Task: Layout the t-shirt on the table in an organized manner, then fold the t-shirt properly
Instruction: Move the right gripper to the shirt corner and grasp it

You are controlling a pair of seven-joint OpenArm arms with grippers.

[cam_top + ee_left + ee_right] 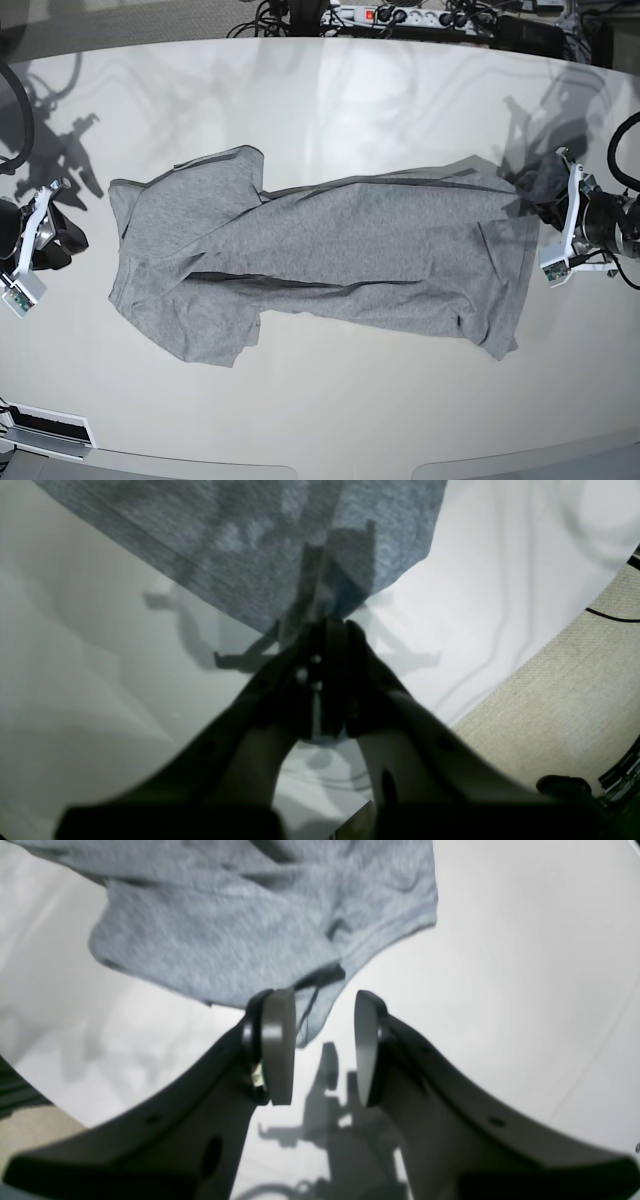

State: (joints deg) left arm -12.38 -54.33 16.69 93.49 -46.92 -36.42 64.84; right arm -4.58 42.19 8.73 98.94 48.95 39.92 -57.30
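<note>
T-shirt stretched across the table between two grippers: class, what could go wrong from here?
1. The right gripper stands open and empty, clear of the t-shirt, while the left gripper looks shut on the t-shirt; a pull from one end may drag it askew.
2. The t-shirt lies twisted with long creases; folding now could lock them in.

Two dark arms w/ curved black hands.
Right hand [324, 1047]: flat grey oval pads [278, 1045], small holes in the black fingers. Left hand [327, 630]: black, small pale screws at centre. Both wrists carry white brackets w/ green-marked tabs in base view.
</note>
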